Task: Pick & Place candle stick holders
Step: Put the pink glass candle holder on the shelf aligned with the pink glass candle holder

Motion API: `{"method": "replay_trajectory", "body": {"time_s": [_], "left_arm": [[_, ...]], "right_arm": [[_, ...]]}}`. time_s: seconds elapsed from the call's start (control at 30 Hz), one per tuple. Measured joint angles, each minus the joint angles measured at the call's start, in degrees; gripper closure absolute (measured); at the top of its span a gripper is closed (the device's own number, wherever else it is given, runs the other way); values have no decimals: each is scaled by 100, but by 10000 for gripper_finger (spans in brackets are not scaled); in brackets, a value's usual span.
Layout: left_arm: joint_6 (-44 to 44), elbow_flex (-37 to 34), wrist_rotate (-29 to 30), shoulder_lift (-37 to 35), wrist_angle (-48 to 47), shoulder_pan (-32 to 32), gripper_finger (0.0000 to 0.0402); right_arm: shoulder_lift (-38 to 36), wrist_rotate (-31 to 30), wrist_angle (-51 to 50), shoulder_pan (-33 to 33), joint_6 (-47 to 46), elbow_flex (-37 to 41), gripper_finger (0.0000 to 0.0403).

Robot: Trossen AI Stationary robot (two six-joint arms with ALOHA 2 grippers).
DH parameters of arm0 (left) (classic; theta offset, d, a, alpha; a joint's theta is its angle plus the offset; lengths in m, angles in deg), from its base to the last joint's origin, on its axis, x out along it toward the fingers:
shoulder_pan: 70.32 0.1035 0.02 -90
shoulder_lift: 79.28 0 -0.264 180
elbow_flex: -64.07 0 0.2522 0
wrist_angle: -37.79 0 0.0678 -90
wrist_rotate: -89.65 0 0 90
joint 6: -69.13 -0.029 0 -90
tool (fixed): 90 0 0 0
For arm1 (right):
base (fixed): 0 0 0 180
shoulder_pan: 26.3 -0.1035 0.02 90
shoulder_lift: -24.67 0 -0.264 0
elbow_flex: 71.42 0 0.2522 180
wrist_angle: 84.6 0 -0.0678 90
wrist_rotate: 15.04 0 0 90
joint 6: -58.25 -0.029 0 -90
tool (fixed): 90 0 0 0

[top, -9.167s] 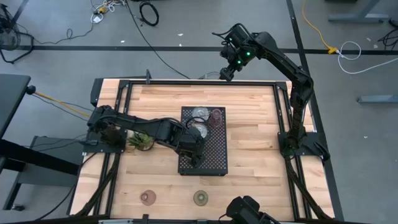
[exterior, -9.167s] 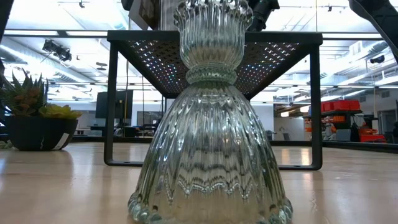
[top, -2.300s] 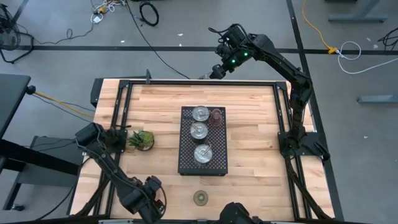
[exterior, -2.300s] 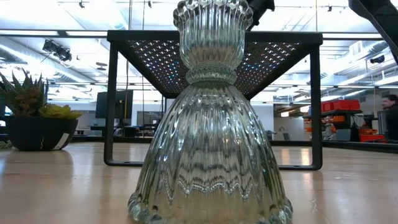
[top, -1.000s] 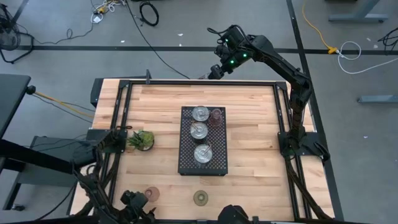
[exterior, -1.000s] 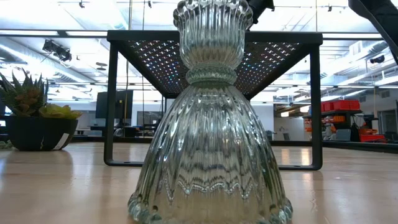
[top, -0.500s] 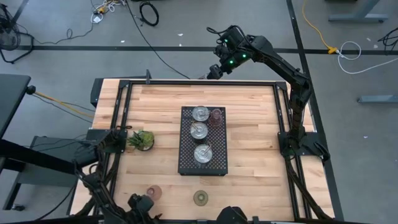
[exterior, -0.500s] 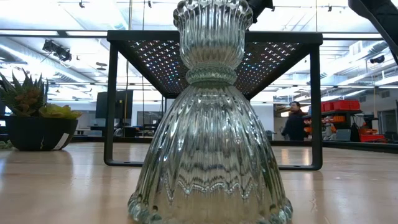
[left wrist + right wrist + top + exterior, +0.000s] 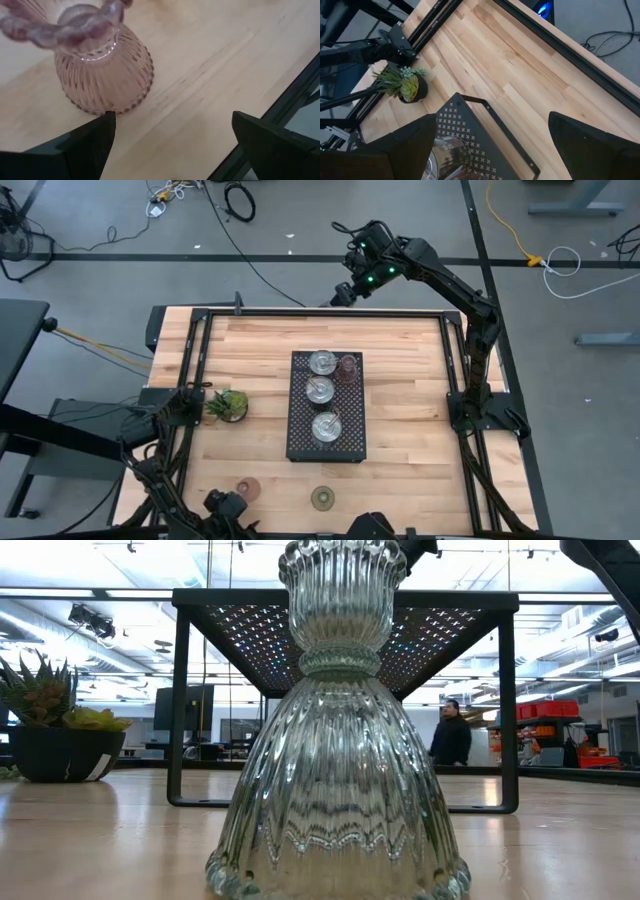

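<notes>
A black perforated tray (image 9: 350,442) stands mid-table on legs. On it are three silver cups (image 9: 322,362) (image 9: 319,390) (image 9: 326,426) and a brownish-pink holder (image 9: 348,365). A pink ribbed glass holder (image 9: 246,489) (image 9: 100,65) and an olive-green one (image 9: 322,498) stand on their wide bases near the table's front edge. The olive-green one fills the low view (image 9: 340,730). My left gripper (image 9: 226,507) (image 9: 172,125) is open, low at the front edge, just left of the pink holder. My right gripper (image 9: 342,292) (image 9: 492,125) is open and empty, beyond the far edge. My left gripper has one fingertip (image 9: 106,122) right at the pink holder's beaded base rim (image 9: 120,107), coming at it low from the table's near left. I cannot tell whether it touches. The holder stands upright on the table, outside the gap between the fingers.
A small green plant (image 9: 227,405) in a dark pot stands left of the tray. Black frame rails (image 9: 300,313) run along the table's edges. Bare wood lies right of the tray. A person (image 9: 451,740) walks in the room behind the table.
My left gripper has moved down from over the tray to the table's front edge, nearer the pink holder. The holders and the tray have stayed where they were. A person has walked across the room behind the table.
</notes>
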Motion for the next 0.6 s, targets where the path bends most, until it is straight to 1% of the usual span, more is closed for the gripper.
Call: {"method": "replay_trajectory", "body": {"time_s": [0.1,0.33,0.6], "left_arm": [[7,0,121,0,8,37,3],[-28,0,150,-2,31,255,3],[-87,0,-60,-2,347,393,3]], "right_arm": [[0,0,58,-9,0,0,21],[2,0,70,-11,0,0,21],[0,-1,70,-11,0,0,21]]}}
